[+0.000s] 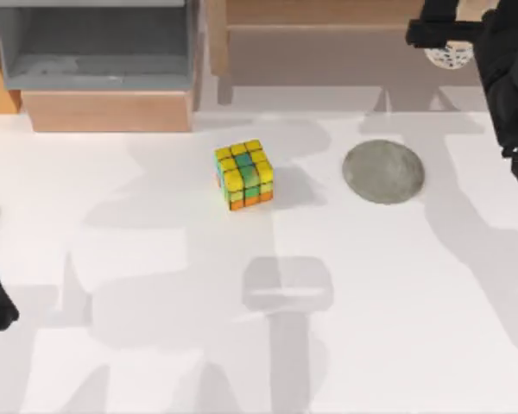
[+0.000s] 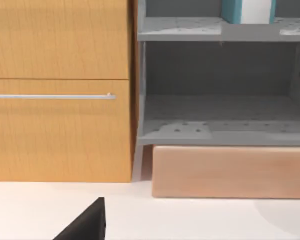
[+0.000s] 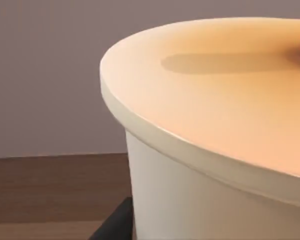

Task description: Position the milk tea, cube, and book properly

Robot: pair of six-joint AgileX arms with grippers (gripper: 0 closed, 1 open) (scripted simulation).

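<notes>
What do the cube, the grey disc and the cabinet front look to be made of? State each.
Cube: probably glossy plastic, coloured squares on black edges. Grey disc: looks like matte stone or felt; mottled surface, hard to tell. Cabinet front: wood-grain panel, likely veneer, with a thin metallic handle.

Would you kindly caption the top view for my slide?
Puzzle cube and grey disc lie apart on the white table, with shelving behind.

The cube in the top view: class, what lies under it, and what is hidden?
The cube rests on the bare white table, left of a grey disc and apart from it. Its bottom face and the patch of table beneath it are covered.
</notes>
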